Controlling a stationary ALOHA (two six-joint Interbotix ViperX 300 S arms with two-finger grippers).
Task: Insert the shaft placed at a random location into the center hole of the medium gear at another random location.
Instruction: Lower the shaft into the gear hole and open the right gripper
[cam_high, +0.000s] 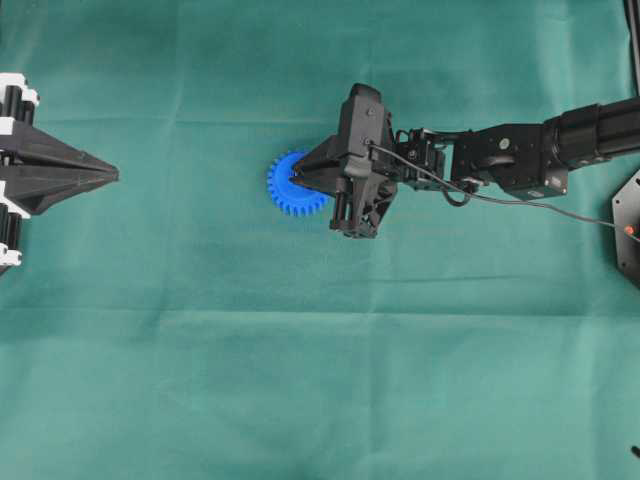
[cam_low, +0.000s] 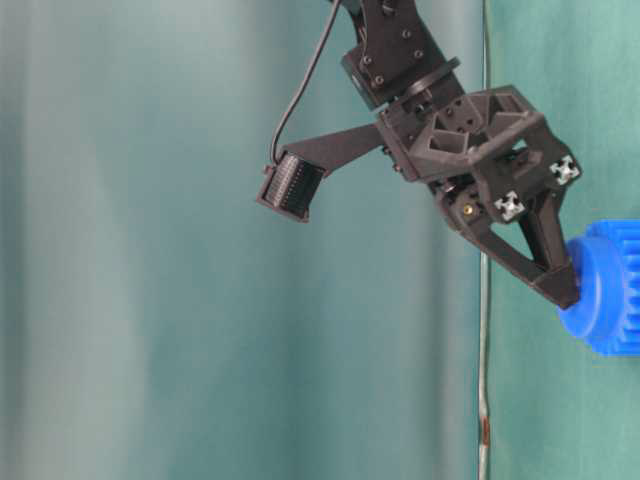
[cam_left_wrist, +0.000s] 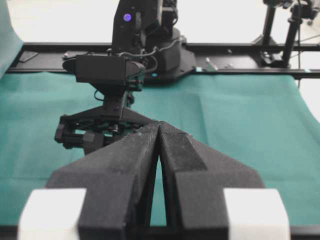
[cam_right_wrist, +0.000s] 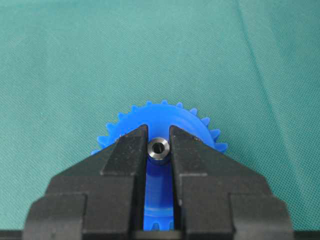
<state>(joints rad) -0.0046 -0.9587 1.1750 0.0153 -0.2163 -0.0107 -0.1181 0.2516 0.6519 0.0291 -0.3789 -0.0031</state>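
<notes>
Over the medium gear (cam_right_wrist: 165, 125), the right gripper (cam_right_wrist: 159, 146) is clamping the shaft (cam_right_wrist: 159, 148). Left gripper (cam_left_wrist: 159, 131) is sitting with jaws together.

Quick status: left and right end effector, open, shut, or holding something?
Left end effector: shut, empty.
Right end effector: shut on the small silvery-grey metal shaft, over the bright blue plastic gear.

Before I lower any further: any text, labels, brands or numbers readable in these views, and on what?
No readable text in any view.
medium gear: plain blue, no markings.
shaft, held in the right gripper: bare metal, no markings.
left gripper: plain black, with white blocks; no lettering.
green cloth: unprinted.
Far arm base in the left wrist view: one purple light, no legible label.
</notes>
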